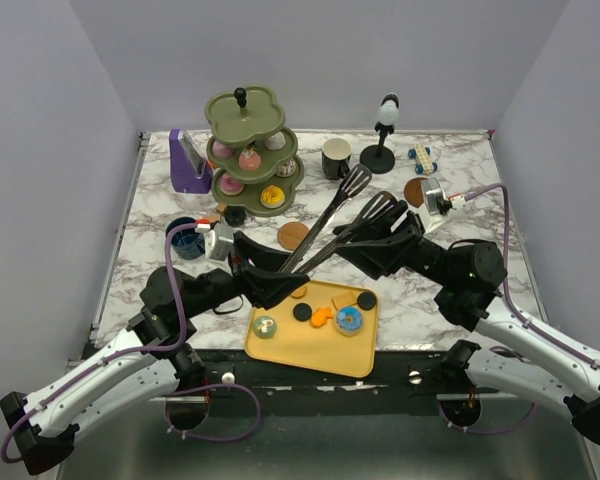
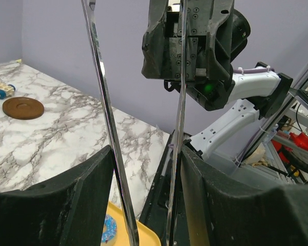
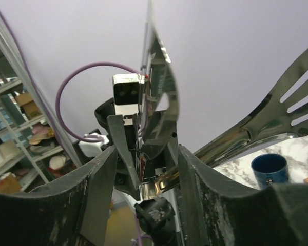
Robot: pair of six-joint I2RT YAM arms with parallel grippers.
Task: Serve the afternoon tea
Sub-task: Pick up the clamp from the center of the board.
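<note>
Metal tongs [image 1: 332,218] with black slotted heads point to the right of the olive three-tier stand [image 1: 248,150], which holds several toy cakes. My left gripper [image 1: 280,275] is shut on the tongs near their hinge; both arms press against its fingers in the left wrist view [image 2: 146,154]. My right gripper [image 1: 355,242] faces it, fingers apart around one tong arm [image 3: 146,151]. The yellow tray [image 1: 310,348] below holds several treats, among them a blue doughnut [image 1: 348,320]. The dark-blue mug [image 1: 185,240] and black cream-lined mug [image 1: 336,158] stand on the table. Coasters lie mid-table [image 1: 293,236] and right [image 1: 416,190].
A purple wedge holder [image 1: 188,162] stands back left. A black stand with a white ball top [image 1: 382,135] and a small toy car [image 1: 422,154] are back right. The tray overhangs the table's near edge.
</note>
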